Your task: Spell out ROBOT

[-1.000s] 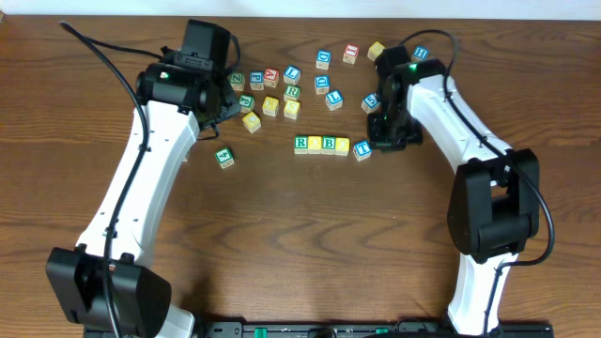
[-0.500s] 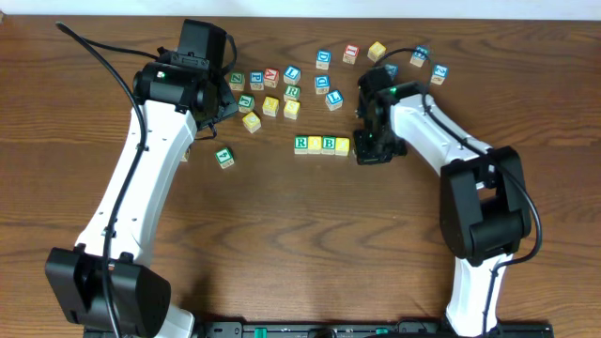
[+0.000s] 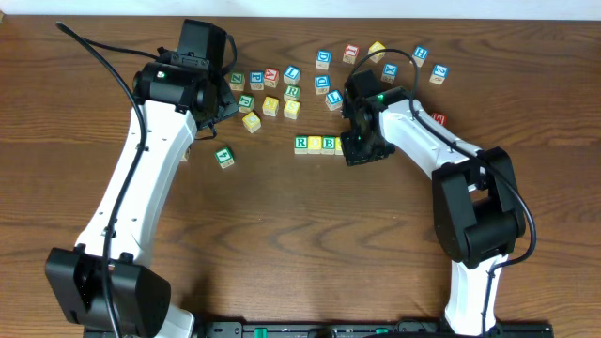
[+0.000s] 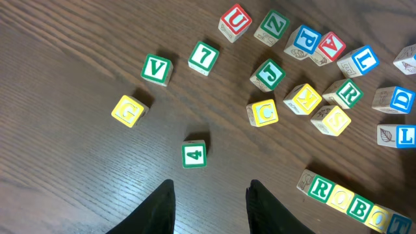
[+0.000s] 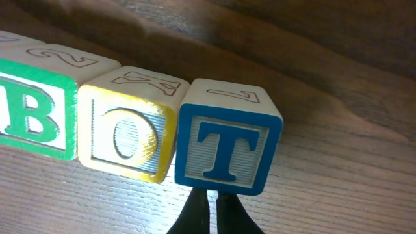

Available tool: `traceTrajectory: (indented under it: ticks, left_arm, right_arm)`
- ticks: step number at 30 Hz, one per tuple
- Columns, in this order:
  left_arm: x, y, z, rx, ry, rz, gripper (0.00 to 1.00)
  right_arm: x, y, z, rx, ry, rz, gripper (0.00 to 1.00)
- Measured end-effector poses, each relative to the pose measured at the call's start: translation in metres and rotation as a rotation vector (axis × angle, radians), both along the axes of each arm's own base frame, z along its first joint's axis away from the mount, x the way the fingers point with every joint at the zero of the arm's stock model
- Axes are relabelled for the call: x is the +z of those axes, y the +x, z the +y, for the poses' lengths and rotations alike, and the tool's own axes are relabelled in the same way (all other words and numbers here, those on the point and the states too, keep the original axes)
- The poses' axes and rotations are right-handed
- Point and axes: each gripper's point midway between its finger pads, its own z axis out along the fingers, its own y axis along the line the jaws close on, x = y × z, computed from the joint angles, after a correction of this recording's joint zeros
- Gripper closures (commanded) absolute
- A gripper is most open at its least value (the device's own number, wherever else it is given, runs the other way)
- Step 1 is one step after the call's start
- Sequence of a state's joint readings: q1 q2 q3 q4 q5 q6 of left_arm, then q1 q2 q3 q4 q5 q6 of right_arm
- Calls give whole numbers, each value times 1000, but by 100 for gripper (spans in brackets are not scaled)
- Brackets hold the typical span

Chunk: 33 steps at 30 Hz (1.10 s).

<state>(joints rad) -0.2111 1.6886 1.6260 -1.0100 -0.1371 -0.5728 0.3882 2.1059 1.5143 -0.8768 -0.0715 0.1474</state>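
**Spell ROBOT: last letter being seated at the end of the row**

The word read complete on the table (image 3: 282, 244). In the left wrist view the R cube (image 4: 318, 188), first O cube (image 4: 339, 198), B cube (image 4: 358, 208), second O cube (image 4: 379, 216) and T cube (image 4: 399, 224) lay in one line, running down toward the lower right corner of that view. From overhead only R, O, B and part of the second O showed; the right arm hid the end of the row.

The right gripper (image 5: 209, 207) was shut with nothing in it. Its two tips were pressed together and sat at the front face of the T cube, low and centred. I could not tell whether they touched the wood or stood just off it. The T met the second O at its upper near corner, but a thin wedge of shadow opened between them lower down, so the T sat slightly turned against its neighbour.

The left gripper (image 4: 211, 208) was part-way open and held nothing. It hung over bare table just short of the 4 cube (image 4: 194, 155), well apart from the row.

Judgement: the step in hand was the final squaring of the T; placement itself looked done. The next move calls for a light push to close the wedge, without shoving the whole row. After that, a straight retreat of the closed tips, so they do not drag the T out of line. Left arm not needed.
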Motion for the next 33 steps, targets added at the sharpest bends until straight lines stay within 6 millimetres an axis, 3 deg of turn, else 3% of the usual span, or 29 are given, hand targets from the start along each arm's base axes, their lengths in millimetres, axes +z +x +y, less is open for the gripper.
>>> traceTrajectory:
  ticks: [9,14,16,19,23,25,33]
  left_arm:
    - [0,0,0,0,0,0,64]
    - [0,0,0,3,-1,0,64]
    - [0,0,0,4,-2,0,64]
    - [0,0,-2,1,-14,2,64]
    - [-3,-1,-10,-17,-54,14,65]
    - [-7,-1,-14,-26,-74,29,74]
    - [-62,-7,-23,-39,-100,187,77]
  right_arm:
    - [9,-17,-1,34,1,72,99]
    - [50,-3,0,13,24,-34,99]
    - [71,7,-5,-40,22,-99,99]
    - [87,18,-17,-125,18,-149,99]
    - [82,27,-35,-261,9,-150,99]
    - [75,32,-40,-310,6,-147,99]
    - [31,37,-39,-377,17,-86,99]
